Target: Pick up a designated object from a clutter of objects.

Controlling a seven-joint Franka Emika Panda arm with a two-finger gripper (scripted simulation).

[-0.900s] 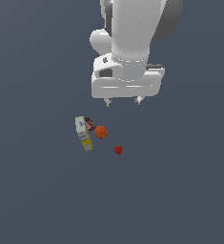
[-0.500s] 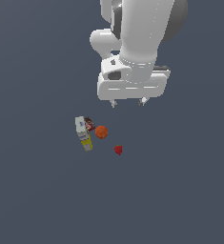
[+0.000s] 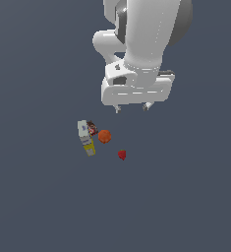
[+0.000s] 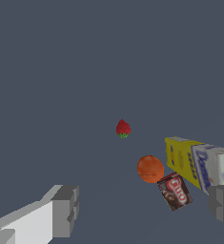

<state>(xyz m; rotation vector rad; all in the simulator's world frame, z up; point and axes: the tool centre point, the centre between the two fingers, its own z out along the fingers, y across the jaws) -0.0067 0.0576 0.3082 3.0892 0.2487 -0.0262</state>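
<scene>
Exterior view: arm [image 3: 141,44] points straight down, gripper [image 3: 132,107] spread open, empty, hanging above and clear of carton [image 3: 86,137], toward orange ball [image 3: 104,136] side.

Flat, even simulator light, no cast shadows or glare; coarse, slightly soft renders on dim blue-grey ground.

The carton [image 4: 199,164] is white-grey with blue lettering on one part and a yellow band at its other end. The packet [image 4: 175,191] is dark red-brown with white script. The ball [image 4: 150,168] is plain orange. The strawberry [image 4: 123,128] is red with a green cap. The gripper [image 3: 132,107] is white with grey fingertips [image 4: 66,210]. The counter [image 3: 38,197] is uniform slate blue-grey.
</scene>
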